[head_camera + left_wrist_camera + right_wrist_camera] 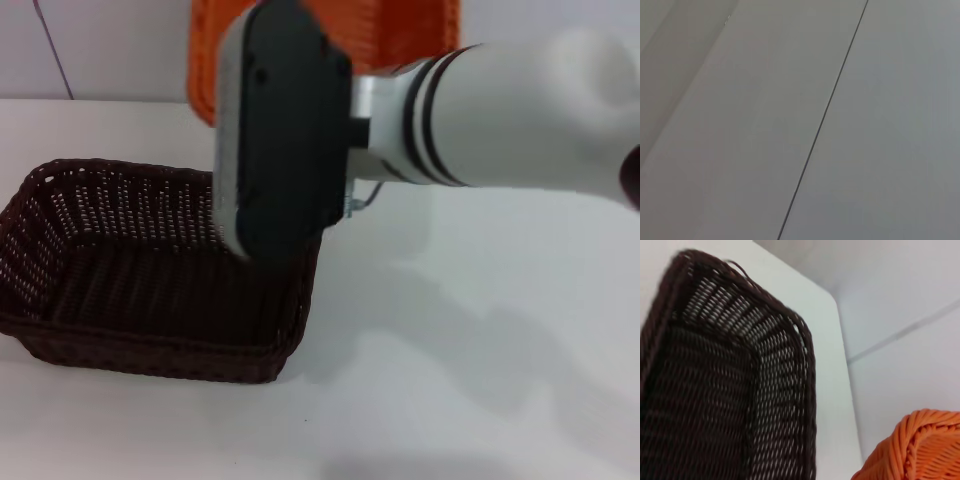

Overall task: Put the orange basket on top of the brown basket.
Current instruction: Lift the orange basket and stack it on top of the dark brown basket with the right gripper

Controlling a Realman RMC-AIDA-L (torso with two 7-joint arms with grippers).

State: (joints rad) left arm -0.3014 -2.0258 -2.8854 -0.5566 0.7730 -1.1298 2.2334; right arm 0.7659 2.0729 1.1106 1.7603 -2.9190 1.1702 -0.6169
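Orange wicker showed only in part: the orange basket (400, 35) hung raised behind the far rim of the brown basket (90, 290), most of it hidden by the right arm's wrist, which reached in from the right side. In the right wrist view a corner of its braided rim (920, 445) appeared close up, ribbed and bright, just beside the brown basket (715, 390) but apart from it. The right gripper (285, 130) was seen from behind as a dark housing with a pale edge, hanging above the brown basket's far right corner; its fingers were pinching the orange rim.

The brown basket sat on the white table (450, 380), rectangular, dark chocolate, with sloping open-weave sides and a thick plaited rim. Its left edge was cut off in the head view.

The left wrist view showed only a plain grey panel (740, 125) crossed by one thin dark seam.
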